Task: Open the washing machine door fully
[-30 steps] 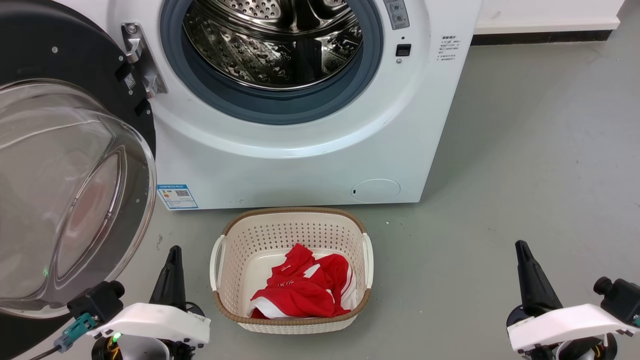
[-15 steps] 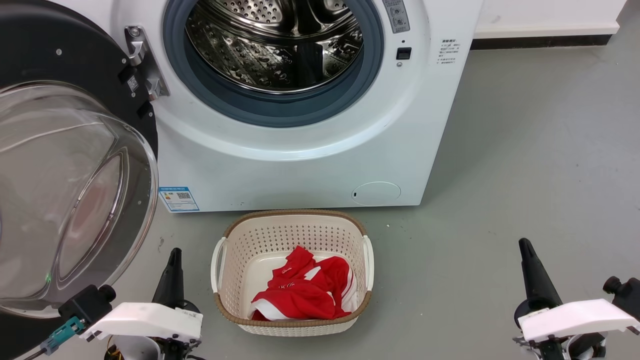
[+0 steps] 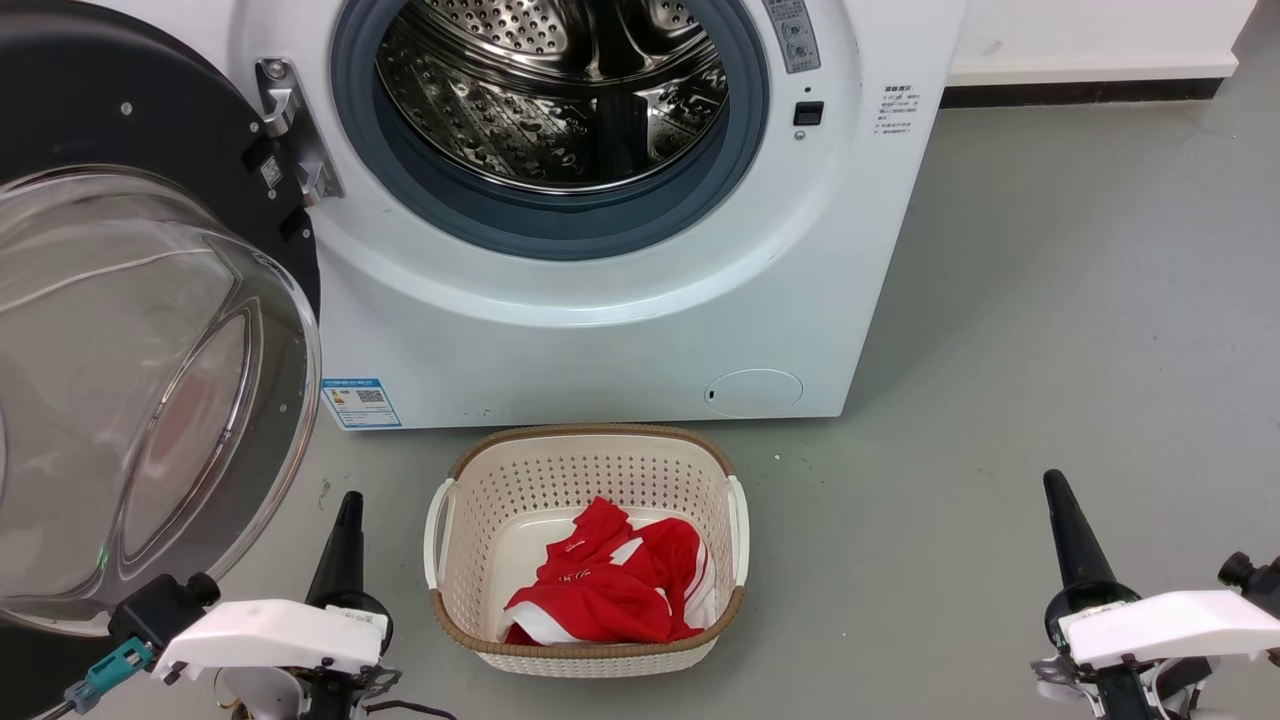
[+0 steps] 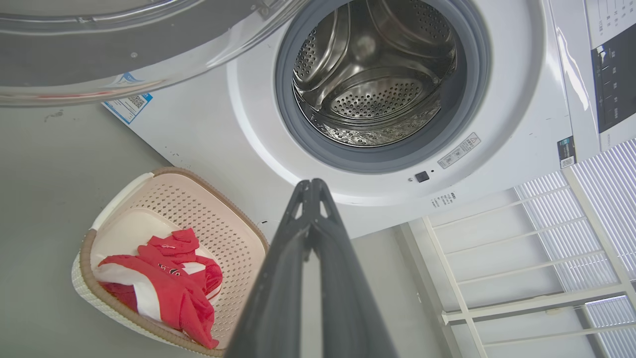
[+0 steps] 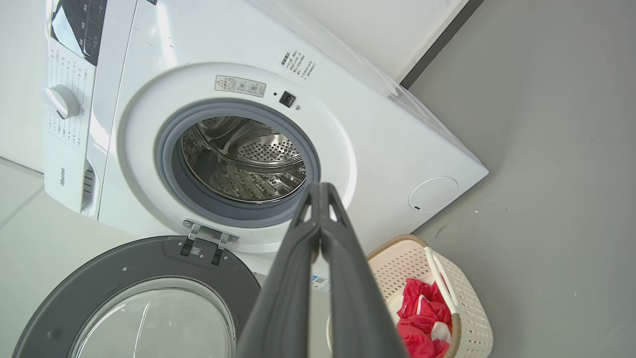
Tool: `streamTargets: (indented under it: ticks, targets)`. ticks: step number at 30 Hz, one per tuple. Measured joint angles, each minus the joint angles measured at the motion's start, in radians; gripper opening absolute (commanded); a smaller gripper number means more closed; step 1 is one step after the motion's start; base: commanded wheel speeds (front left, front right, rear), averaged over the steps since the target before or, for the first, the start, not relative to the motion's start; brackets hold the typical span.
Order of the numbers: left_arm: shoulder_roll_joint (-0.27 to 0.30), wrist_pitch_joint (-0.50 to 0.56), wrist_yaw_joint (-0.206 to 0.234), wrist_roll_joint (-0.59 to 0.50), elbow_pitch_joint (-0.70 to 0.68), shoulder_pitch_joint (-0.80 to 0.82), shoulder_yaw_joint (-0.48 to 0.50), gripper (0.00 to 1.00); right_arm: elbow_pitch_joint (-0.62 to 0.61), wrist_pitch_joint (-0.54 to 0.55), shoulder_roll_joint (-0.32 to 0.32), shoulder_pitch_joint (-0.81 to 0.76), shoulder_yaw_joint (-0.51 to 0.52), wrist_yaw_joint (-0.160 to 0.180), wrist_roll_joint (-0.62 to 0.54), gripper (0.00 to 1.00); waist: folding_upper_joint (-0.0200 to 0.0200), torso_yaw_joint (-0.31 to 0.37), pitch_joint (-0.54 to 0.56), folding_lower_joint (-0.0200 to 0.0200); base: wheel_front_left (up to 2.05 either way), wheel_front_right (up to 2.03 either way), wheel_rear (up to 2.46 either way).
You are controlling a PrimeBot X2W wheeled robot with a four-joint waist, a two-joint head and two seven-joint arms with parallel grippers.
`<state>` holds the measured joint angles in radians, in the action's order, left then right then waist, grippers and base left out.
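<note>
The washing machine (image 3: 600, 330) gapes, the washing machine door (image 3: 150, 350) hangs wide on its hinge (image 3: 295, 130) at my left, so I judge any last nudge should press gently on its black rim (image 3: 110, 110) with my left claw (image 3: 349, 505), clenched empty like my right claw (image 3: 1056, 490).

Arm ends, appearance only. The left gripper (image 3: 349, 502) has long dark fingers that taper to a blunt point and sit in a round black collar. Behind it is the left shell (image 3: 270, 634), flat, white and round-cornered, with a small printed label at its front edge. A black cylindrical stub (image 3: 160, 610) sits on the outer side, with a teal connector (image 3: 100, 676) and a dark cable below. The right gripper (image 3: 1052, 478) has the same dark taper, a white right shell (image 3: 1170, 625) and a black knob (image 3: 1240, 570). In the wrist views the fingers (image 4: 278, 298) are matte dark grey, with small triangular cut-outs near the tips.
</note>
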<state>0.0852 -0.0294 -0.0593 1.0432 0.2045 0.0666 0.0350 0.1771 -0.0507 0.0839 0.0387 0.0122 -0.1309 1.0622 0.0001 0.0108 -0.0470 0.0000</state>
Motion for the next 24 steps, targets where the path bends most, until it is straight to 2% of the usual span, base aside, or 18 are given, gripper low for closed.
streamTargets:
  ticks: [24]
  targets:
    - [-0.014,0.062,-0.029,0.239,0.018,0.017,0.034,0.00,0.027,0.053,0.001,0.022,0.022,0.000,0.247,0.00,0.0000,-0.004,0.016,0.0000,0.00,0.00,0.00]
